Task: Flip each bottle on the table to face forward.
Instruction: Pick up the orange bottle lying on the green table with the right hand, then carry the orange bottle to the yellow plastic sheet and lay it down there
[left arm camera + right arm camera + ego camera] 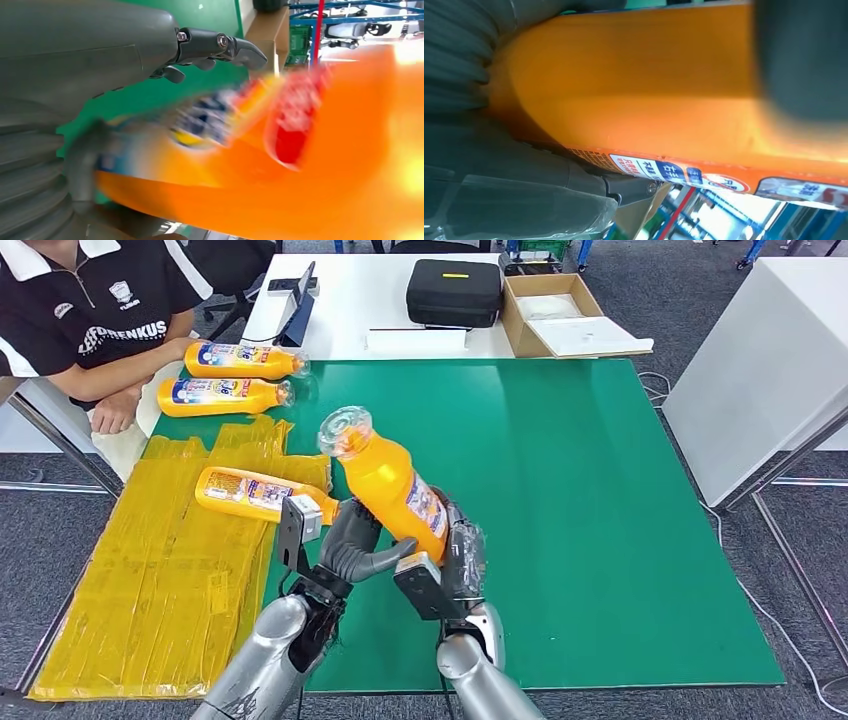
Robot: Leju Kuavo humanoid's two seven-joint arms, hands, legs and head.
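Note:
An orange bottle [388, 483] is lifted over the green mat [600, 540], tilted, with its clear cap toward the back left. My right hand [457, 558] grips its lower end; up close its grey palm [469, 165] presses against the orange body [649, 90]. My left hand [352, 543] sits just left of the bottle, thumb reaching under it. In the left wrist view its fingers [220, 44] stretch out with mat showing between them and the blurred bottle [280, 150]. A third bottle [262, 494] lies on a yellow sheet [150, 570]. Two more bottles [243, 360] [224, 396] lie at the back left.
A person [90, 320] sits at the back left, a forearm resting by the two far bottles. Behind the mat a white table bears a black case [453, 290], a cardboard box [560, 315] and a tablet stand [298, 305]. A white cabinet [770, 360] stands to the right.

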